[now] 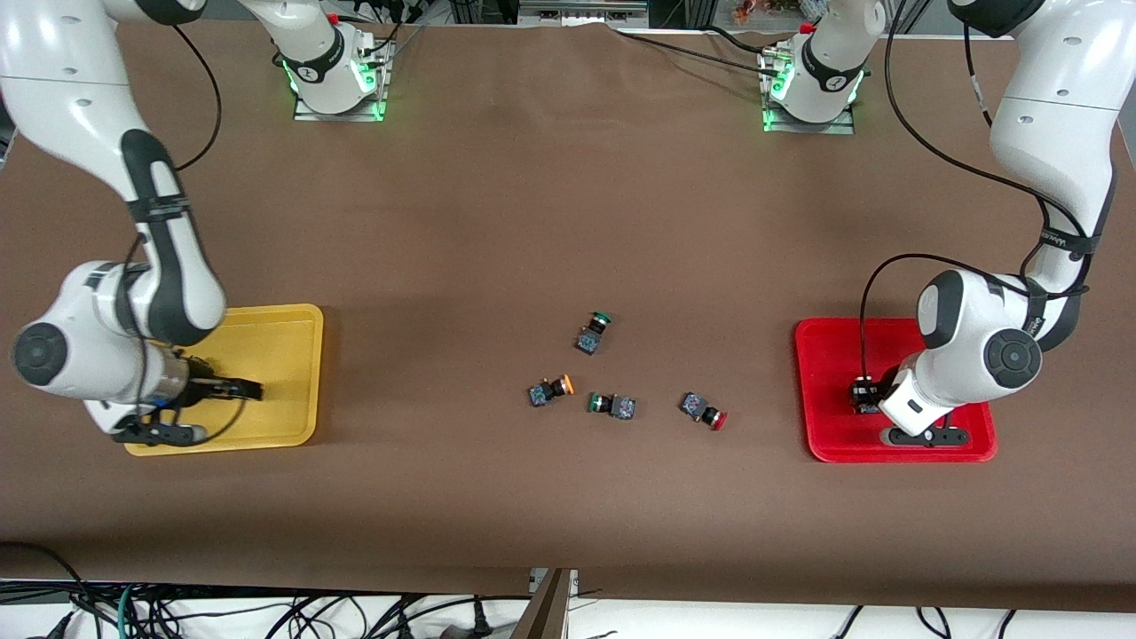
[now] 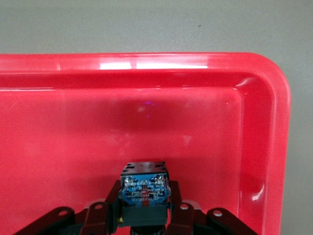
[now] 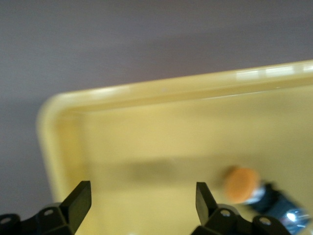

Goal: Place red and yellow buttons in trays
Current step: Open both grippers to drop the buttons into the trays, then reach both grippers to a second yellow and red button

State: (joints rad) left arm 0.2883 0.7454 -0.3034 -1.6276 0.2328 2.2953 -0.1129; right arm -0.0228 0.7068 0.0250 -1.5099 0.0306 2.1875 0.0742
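Buttons lie in a loose group on the brown table (image 1: pixel 532 222) between my two trays. Nearest the front camera sit a red-capped switch (image 1: pixel 705 410), a green-capped switch (image 1: pixel 612 406) and an orange-capped switch (image 1: pixel 550 390) in a rough row; a second green-capped switch (image 1: pixel 593 333) lies farther from the camera. At the right arm's end, my right gripper (image 3: pixel 142 200) hangs over the yellow tray (image 1: pixel 293 355) with its fingers spread and nothing between them; an orange-capped button (image 3: pixel 257 193) lies in that tray just beside it. At the left arm's end, my left gripper (image 2: pixel 144 215) is down in the red tray (image 1: pixel 825 390), clenched on a dark-bodied button (image 2: pixel 144 191) with a bluish label; its cap is hidden.
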